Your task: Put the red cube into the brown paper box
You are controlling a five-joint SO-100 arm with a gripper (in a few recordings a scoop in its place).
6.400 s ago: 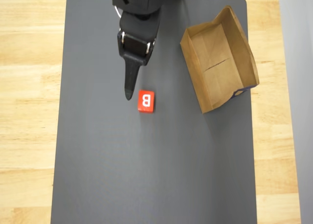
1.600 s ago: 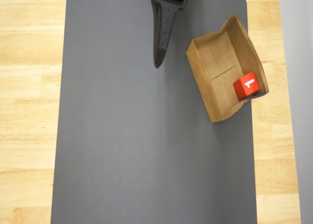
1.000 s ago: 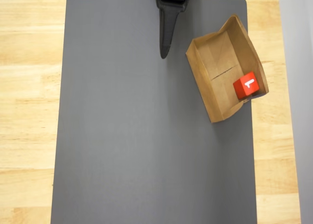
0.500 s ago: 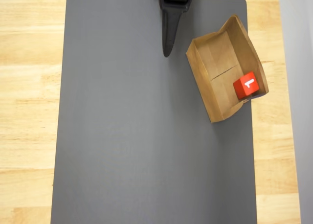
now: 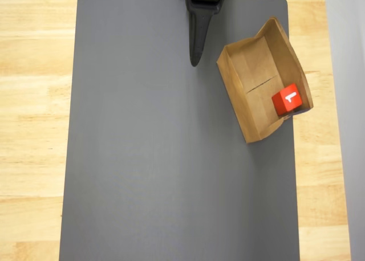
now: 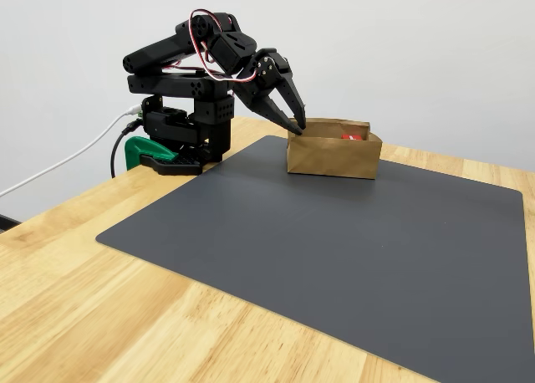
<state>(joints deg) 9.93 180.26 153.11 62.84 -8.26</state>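
From the fixed view, nearest the camera lies the wooden table (image 6: 125,316), pale planks with bare room along its front and left edges. On it sits the dark grey mat (image 6: 334,241), a broad flat sheet whose near corner points toward the camera; most of its surface is open, with nothing standing between its front edge and the box at the back.

Farther in, toward the mat's rear, stands the brown paper box (image 6: 333,159), its low tan wall facing the camera. In the overhead view the brown paper box (image 5: 251,73) lies skewed near the mat's right edge, one corner reaching that edge. The red cube (image 5: 287,99) rests inside it, against the right-hand wall near the lower corner, a white mark on its upper face. In the fixed view a sliver of the red cube (image 6: 349,135) peeps over the box's rim.

My gripper (image 6: 296,127) hangs just beside the box's left end, empty, its two fingers drawn together at the tips and pointing down. From overhead my gripper (image 5: 195,60) shows as a dark taper at the mat's top edge, apart from the box's left wall.

Behind, my base (image 6: 180,136) is clamped at the table's far left, with a white cable (image 6: 58,167) trailing off the edge.
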